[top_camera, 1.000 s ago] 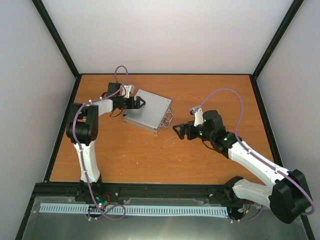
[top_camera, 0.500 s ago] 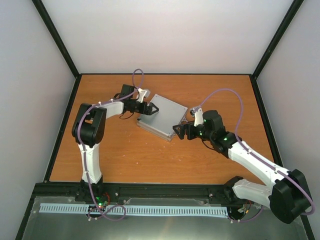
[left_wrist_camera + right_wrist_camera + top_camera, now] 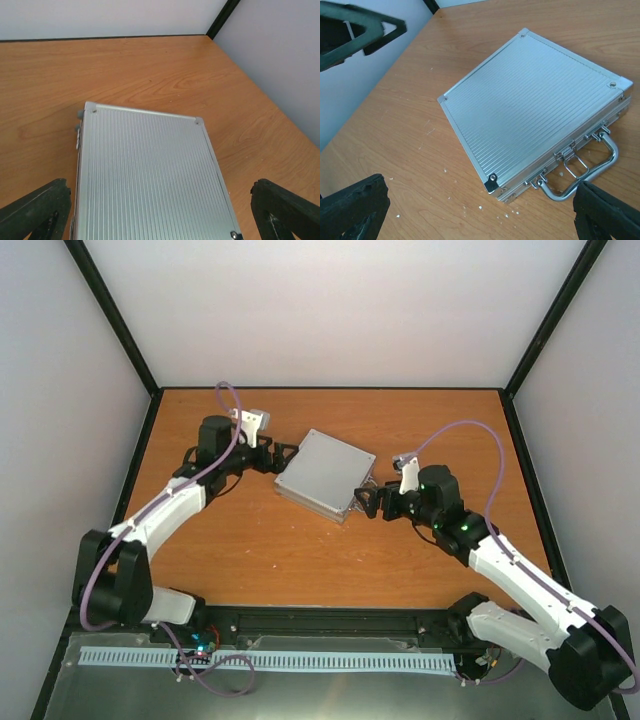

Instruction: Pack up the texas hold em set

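Lid down on the silver case [image 3: 530,95], inside hidden in every view. At the left wrist, cropped by the bottom edge: the case's near end and all but the finger ends of the left gripper [image 3: 160,210]. Same cropping for the right gripper [image 3: 480,210]. From above, latches too small to make out, metal handle [image 3: 585,178] hard to separate from the right gripper.

The case [image 3: 325,473] is silver, ribbed all over with fine parallel lines (its handle [image 3: 585,175] a shinier chrome), the table [image 3: 300,550] is warm orange-brown wood grain, and the left tool [image 3: 283,454] and right tool [image 3: 366,502] are both black.
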You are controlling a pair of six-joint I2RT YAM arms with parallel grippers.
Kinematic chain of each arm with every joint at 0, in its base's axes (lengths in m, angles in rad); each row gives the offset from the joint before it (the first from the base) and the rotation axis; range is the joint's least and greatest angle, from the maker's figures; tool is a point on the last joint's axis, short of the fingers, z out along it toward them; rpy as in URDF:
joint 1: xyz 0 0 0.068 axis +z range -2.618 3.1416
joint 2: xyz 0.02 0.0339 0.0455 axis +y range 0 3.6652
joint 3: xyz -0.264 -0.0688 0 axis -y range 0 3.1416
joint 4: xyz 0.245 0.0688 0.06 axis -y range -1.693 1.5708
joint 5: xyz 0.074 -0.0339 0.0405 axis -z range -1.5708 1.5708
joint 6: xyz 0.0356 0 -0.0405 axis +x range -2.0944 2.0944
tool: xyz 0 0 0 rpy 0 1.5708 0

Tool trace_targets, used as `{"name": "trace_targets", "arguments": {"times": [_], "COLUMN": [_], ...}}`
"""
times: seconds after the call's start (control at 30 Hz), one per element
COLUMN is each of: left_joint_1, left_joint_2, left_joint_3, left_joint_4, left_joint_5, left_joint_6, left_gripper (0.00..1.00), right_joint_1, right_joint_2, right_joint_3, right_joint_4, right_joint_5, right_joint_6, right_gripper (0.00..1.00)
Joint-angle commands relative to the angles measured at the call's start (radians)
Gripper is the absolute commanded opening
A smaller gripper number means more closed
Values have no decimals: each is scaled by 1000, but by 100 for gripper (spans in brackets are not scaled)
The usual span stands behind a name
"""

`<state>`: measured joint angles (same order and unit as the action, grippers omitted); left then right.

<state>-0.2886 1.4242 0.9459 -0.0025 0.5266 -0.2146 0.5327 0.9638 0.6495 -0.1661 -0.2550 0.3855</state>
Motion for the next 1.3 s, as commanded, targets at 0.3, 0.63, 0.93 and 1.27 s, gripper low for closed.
{"name": "trace_targets", "arguments": {"times": [0.3,0.63,0.93,1.27], "left_joint_1": [-4,-4,-4,-4], "left_joint_2": [-313,-382,-389,-380], "left_joint_3": [-284,-317,-326,-326], "left_joint_4": [-100,-141,-132,-130], "left_joint_5": [-68,-46,-38,-38], "left_joint_6": [-183,-140,-124,-124], "left_gripper": [99,100,100,100], "right_joint_1": [-5,86,174,193], "right_joint_2": [108,320,479,578], "right_joint_3": [-74,-24,37,76], "right_joint_4": [84,183,262,294], "right_joint_5": [-100,-68,15,10], "right_joint_6": [176,264,328,318], "right_gripper": [99,89,83,78]}}
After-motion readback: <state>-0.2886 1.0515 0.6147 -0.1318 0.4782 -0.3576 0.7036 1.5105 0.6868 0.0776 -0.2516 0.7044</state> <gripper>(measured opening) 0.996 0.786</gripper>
